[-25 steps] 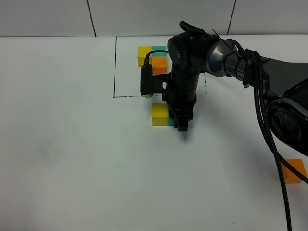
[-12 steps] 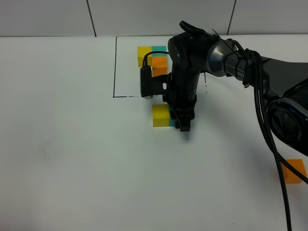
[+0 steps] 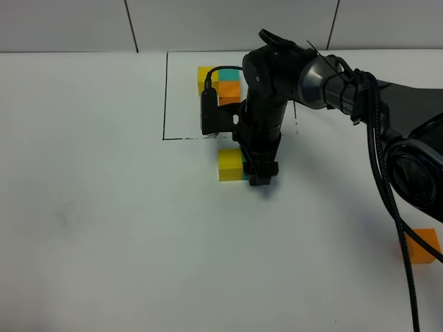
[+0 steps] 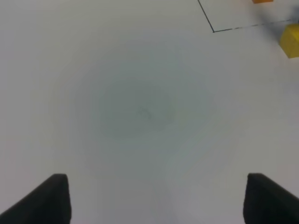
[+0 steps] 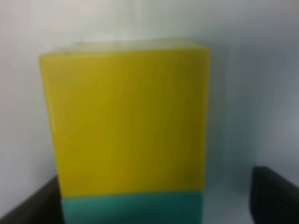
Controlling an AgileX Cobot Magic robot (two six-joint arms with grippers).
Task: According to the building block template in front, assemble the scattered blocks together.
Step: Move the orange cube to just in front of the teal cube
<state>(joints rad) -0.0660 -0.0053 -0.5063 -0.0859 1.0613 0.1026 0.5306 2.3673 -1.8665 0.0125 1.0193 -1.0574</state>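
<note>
Two scattered blocks look placed: yellow block (image 3: 230,164) and teal block (image 5: 133,207) touch, just 6 o'clock of the template (image 3: 205,79); the right gripper (image 3: 259,178) straddles the teal block, jaws parted, holding nothing; next it probably must fetch the orange block (image 3: 423,245), far off at 4 o'clock.

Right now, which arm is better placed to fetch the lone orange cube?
Right. The orange cube lies on its side of the table, and the right gripper stands open and empty.
</note>
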